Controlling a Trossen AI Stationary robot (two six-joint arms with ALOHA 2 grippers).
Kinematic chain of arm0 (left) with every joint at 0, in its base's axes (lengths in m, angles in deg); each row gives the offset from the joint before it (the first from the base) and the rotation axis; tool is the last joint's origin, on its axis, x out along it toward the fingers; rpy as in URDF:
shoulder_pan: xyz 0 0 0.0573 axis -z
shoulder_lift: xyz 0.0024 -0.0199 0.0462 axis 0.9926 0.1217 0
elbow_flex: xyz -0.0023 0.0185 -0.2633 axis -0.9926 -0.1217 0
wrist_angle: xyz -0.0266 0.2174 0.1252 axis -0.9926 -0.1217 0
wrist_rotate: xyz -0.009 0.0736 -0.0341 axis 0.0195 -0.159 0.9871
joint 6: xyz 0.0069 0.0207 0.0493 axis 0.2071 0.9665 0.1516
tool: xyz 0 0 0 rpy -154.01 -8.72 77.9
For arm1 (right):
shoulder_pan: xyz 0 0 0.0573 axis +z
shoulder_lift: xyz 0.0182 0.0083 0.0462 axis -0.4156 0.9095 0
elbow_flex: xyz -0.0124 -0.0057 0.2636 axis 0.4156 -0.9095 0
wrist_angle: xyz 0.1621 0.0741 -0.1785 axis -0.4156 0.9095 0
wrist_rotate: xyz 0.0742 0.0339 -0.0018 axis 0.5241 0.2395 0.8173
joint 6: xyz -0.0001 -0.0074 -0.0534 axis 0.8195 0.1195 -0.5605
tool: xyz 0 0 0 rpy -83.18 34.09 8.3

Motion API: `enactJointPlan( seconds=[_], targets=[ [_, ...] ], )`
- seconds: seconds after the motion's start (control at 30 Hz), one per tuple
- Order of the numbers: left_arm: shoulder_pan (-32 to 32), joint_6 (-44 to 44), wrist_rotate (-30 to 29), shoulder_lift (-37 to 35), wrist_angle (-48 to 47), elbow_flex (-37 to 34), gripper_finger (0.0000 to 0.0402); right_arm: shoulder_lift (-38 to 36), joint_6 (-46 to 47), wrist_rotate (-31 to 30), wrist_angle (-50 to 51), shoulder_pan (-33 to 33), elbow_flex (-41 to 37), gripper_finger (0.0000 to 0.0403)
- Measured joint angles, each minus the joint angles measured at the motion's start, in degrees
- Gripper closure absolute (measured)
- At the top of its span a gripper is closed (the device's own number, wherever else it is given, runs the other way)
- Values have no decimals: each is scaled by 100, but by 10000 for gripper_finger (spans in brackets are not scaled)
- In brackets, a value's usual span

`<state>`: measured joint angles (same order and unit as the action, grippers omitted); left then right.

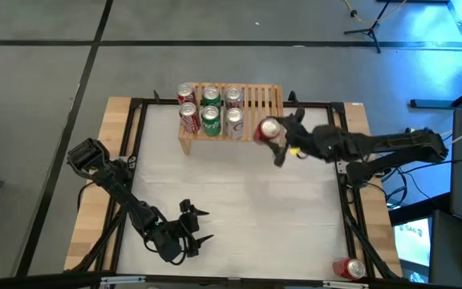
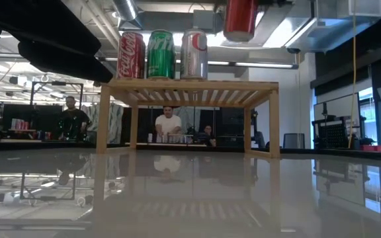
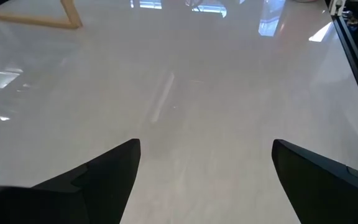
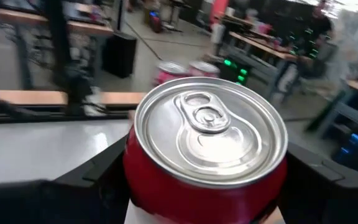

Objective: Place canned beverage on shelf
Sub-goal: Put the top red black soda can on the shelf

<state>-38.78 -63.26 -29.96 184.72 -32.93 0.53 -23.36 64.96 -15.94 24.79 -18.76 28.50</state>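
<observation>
A light-wood shelf (image 1: pixel 255 98) with a slatted top stands at the table's far side; it also shows in the low view (image 2: pixel 190 86). Several red, green and silver cans (image 1: pixel 210 111) stand upright on its left part. My right gripper (image 1: pixel 273 136) is shut on a red can (image 1: pixel 268 130), held in the air just in front of the shelf's right part; the can also shows in the low view (image 2: pixel 241 18), above the shelf top. My left gripper (image 1: pixel 199 226) is open and empty, low over the table's near left. My right gripper pinches the red can's side wall (image 4: pixel 143 180) between its two fingers, one on each side, below the silver top (image 4: pixel 210 127). The fingers come from the table's right. The can is lifted clear, higher than the shelf top, its lid up.
Another red can (image 1: pixel 350 269) stands at the table's near right corner on the white top. A black frame (image 1: pixel 135 128) runs around the white table top. People sit in the room behind the shelf (image 2: pixel 169 122). The shelf's right slats are bare.
</observation>
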Motion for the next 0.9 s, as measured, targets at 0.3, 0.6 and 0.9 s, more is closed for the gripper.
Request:
enactJointPlan(
  seconds=[0.3,0.6,0.9],
  targets=[
    [0,26,-127,0,-4,0,48,114,103,1376,38,-1447,0,111],
    [0,32,-160,0,-6,0,48,188,442,2111,27,-2488,0,111],
    [-7,34,-168,0,-60,0,48,787,778,2400,-86,-2759,2,111]
  ],
)
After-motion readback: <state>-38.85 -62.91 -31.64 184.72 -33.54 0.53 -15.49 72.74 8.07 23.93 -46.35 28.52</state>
